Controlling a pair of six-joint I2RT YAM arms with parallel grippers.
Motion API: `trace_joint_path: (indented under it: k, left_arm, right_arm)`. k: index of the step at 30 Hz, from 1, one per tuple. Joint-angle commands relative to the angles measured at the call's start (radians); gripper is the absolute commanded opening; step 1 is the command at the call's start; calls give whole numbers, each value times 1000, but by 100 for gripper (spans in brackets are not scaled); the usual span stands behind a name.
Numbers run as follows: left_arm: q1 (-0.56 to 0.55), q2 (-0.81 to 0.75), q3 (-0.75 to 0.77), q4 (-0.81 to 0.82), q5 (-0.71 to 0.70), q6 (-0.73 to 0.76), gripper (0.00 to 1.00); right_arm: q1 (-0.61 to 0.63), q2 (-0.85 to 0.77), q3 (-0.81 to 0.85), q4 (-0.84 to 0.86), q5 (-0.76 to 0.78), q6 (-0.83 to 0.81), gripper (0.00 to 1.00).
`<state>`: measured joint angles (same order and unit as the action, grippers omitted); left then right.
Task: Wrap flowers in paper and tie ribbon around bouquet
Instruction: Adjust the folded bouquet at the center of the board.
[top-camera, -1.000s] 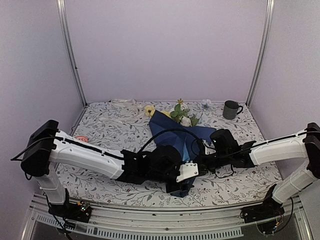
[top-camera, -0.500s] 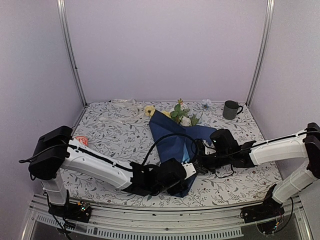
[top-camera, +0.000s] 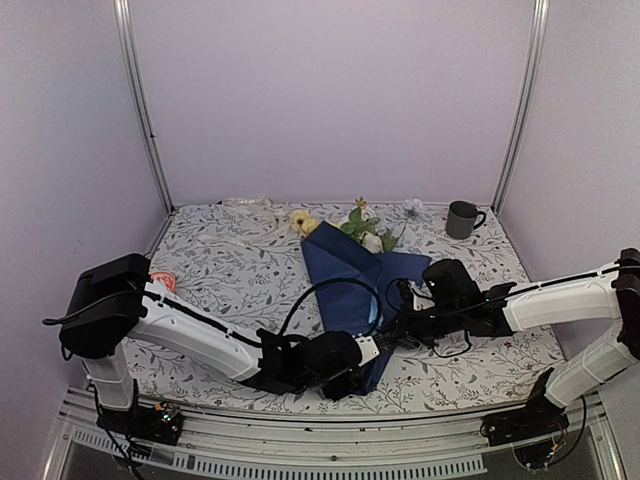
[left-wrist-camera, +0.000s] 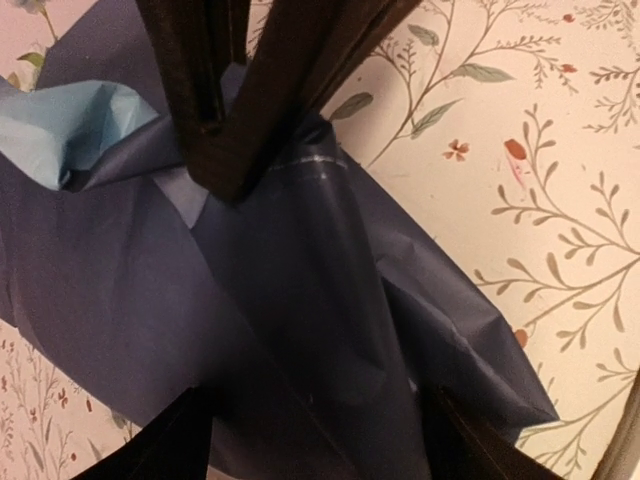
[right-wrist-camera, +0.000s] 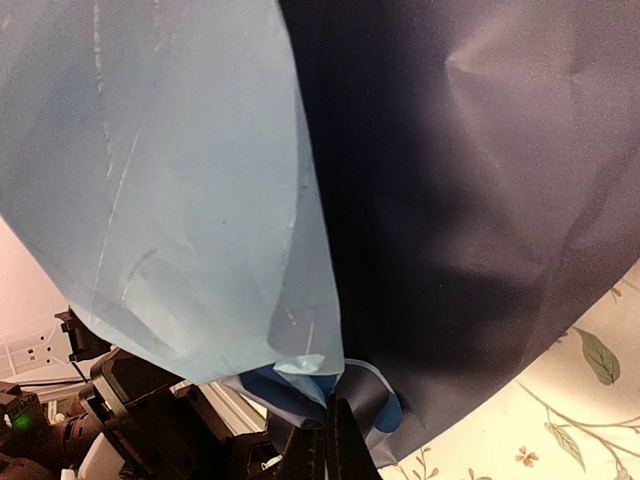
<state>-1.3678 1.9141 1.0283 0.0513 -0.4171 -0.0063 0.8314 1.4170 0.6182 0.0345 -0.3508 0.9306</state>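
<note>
Right gripper (right-wrist-camera: 328, 445) is pressed together, with the paper (right-wrist-camera: 450, 200) edge pinched. Left gripper (left-wrist-camera: 315, 445), at its 7 o'clock, is spread, with the paper's narrow end straddled. Flowers (top-camera: 362, 228) are seen sticking out at the paper's 12 o'clock end.

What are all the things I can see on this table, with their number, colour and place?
paper: one sheet, dark navy with a lighter blue layer, middle of the table.
flowers: one bunch, yellow, white and green, at the paper's far end, stems hidden.
loose bloom: one, pale, back edge, left of the mug.
mug: one, dark grey-green, far right corner.
crumpled thing: one, pale, back left; I cannot tell what it is.
small thing: one, orange-pink, left side; unclear.
tablecloth: one, cream with a leaf print, under everything.
left gripper: black, open, fingers on either side of the paper's near end.
right gripper: black, shut on the paper's edge.
</note>
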Motion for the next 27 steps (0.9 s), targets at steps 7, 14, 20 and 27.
trace_joint_path:
  k: [7, 14, 20, 27]
  left_arm:
    - [23, -18, -30, 10, 212, 42, 75]
    - [32, -124, -51, 15, 453, 139, 75]
    - [161, -229, -79, 62, 756, 99, 60]
    - [209, -47, 74, -36, 616, 89, 35]
  right_arm:
    - [2, -44, -215, 96, 54, 132, 0]
    - [2, 9, -232, 109, 45, 134, 0]
    - [2, 2, -253, 112, 49, 144, 0]
    - [2, 6, -242, 109, 44, 145, 0]
